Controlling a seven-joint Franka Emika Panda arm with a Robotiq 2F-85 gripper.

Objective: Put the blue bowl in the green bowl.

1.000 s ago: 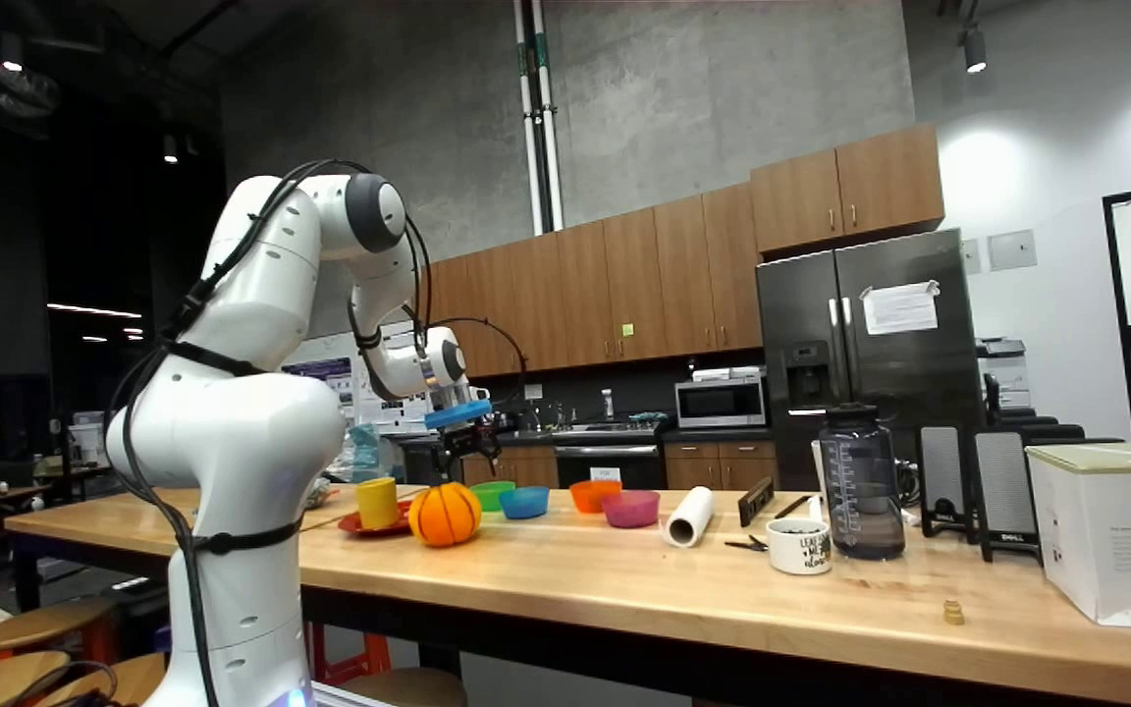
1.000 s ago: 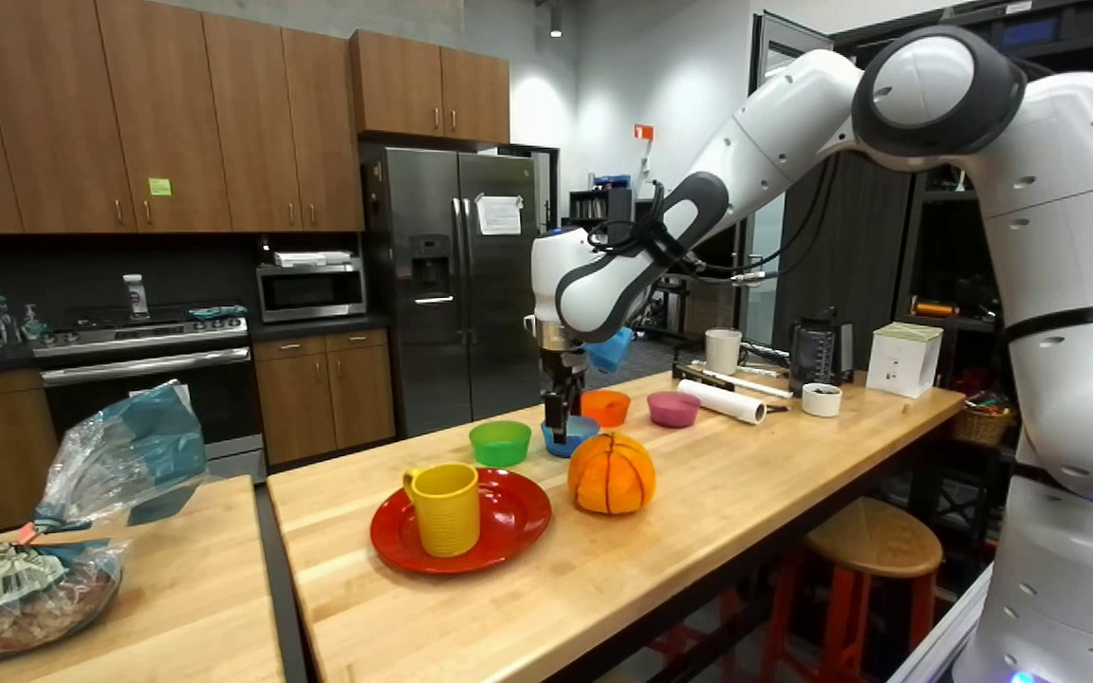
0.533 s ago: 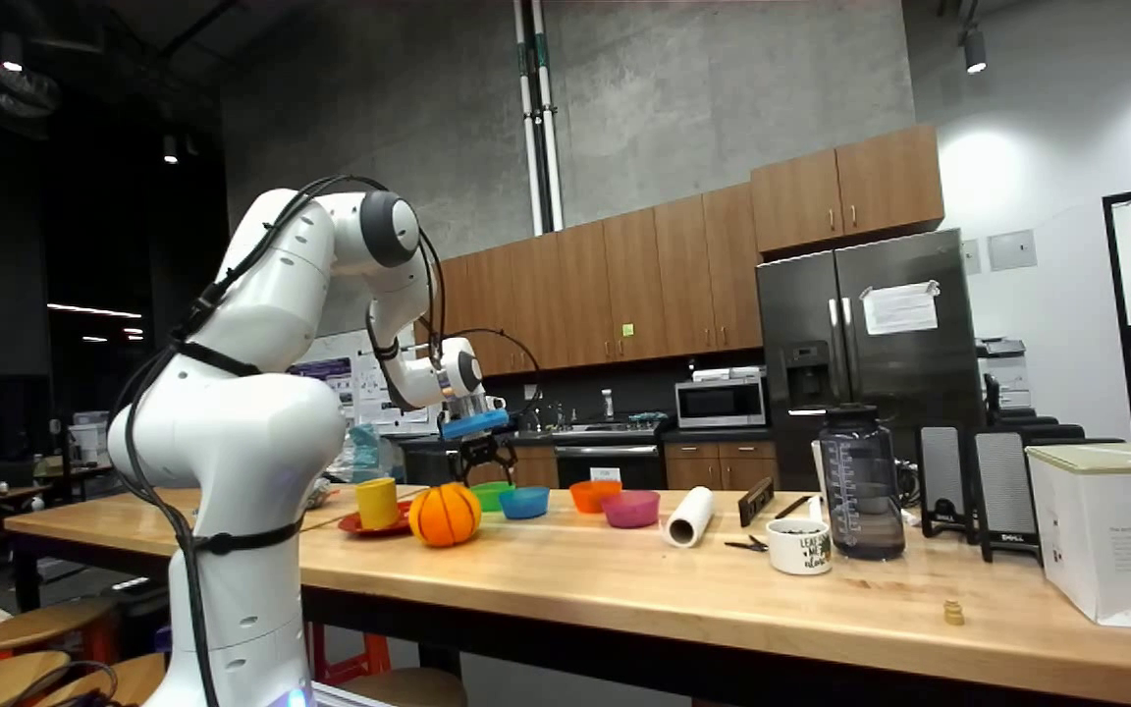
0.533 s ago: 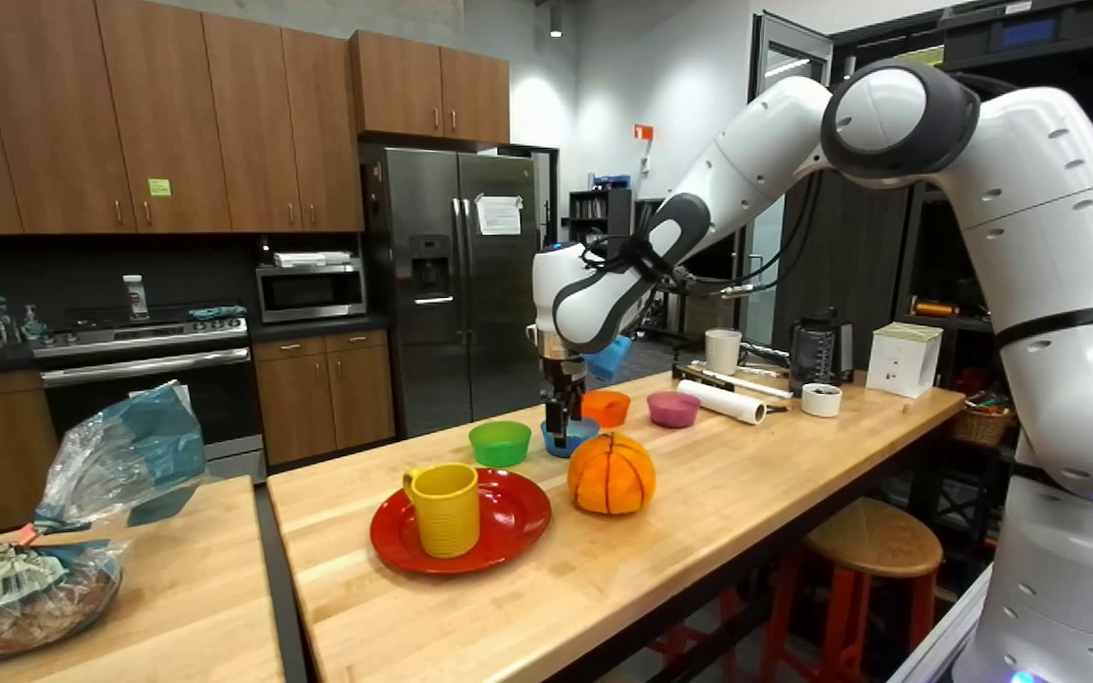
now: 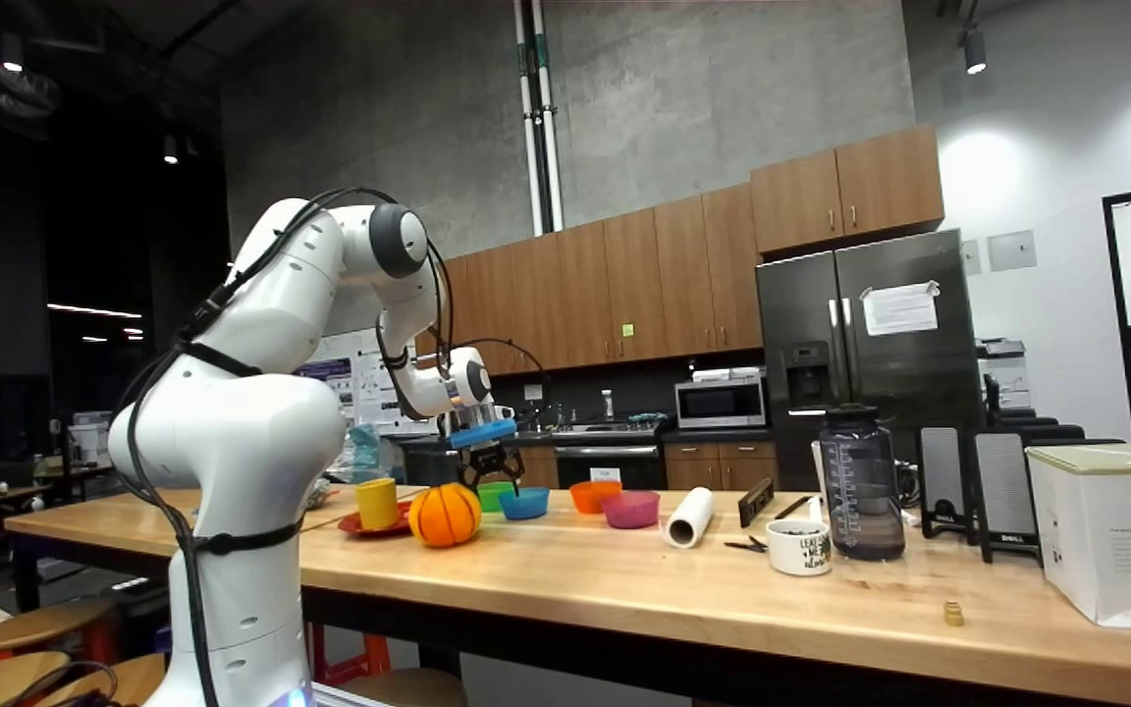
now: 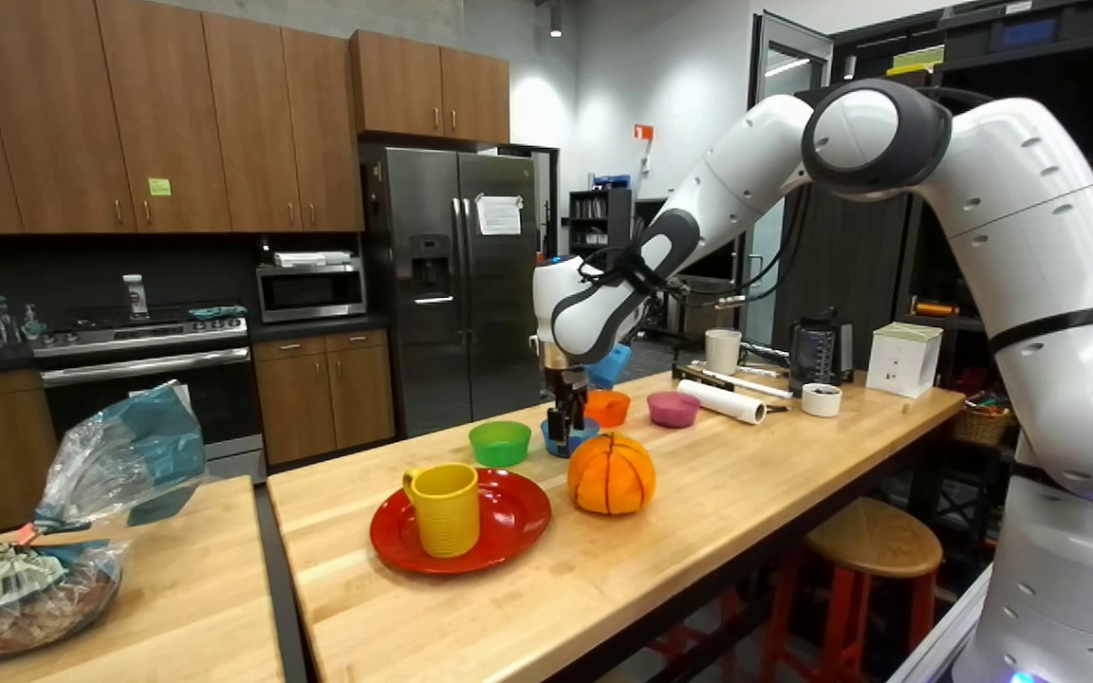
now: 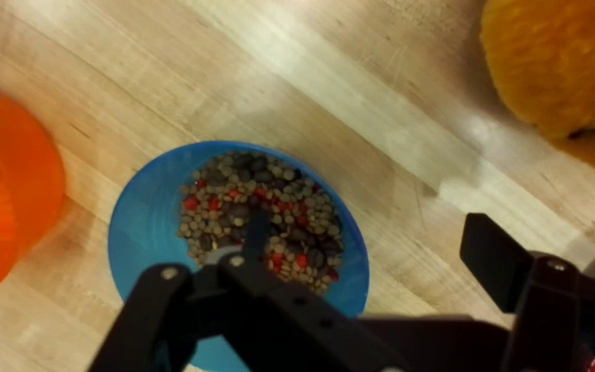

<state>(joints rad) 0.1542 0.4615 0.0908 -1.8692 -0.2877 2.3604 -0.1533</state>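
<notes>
The blue bowl (image 5: pixel 524 504) sits upright on the wooden table and shows in both exterior views (image 6: pixel 586 432). In the wrist view the blue bowl (image 7: pixel 145 222) holds small brown, dark and red bits. My gripper (image 5: pixel 495 477) is open and empty, low at the blue bowl. In the wrist view the gripper (image 7: pixel 370 240) has one finger over the bowl's inside and the other outside it, with the rim between them. Whether a finger touches the bowl I cannot tell. The green bowl (image 6: pixel 500 444) stands beside the blue bowl; it is out of the wrist view.
The orange pumpkin-like object (image 6: pixel 611 474) stands close in front of the blue bowl. An orange-red bowl (image 6: pixel 606 408) is on its far side, with a pink bowl (image 6: pixel 673 409) beyond. A red plate (image 6: pixel 523 536) with a yellow mug (image 6: pixel 447 512) and a white roll (image 6: pixel 722 401) are also on the table.
My gripper has come down and moved toward the blue bowl, to the right in an exterior view. The bowls have not moved.
</notes>
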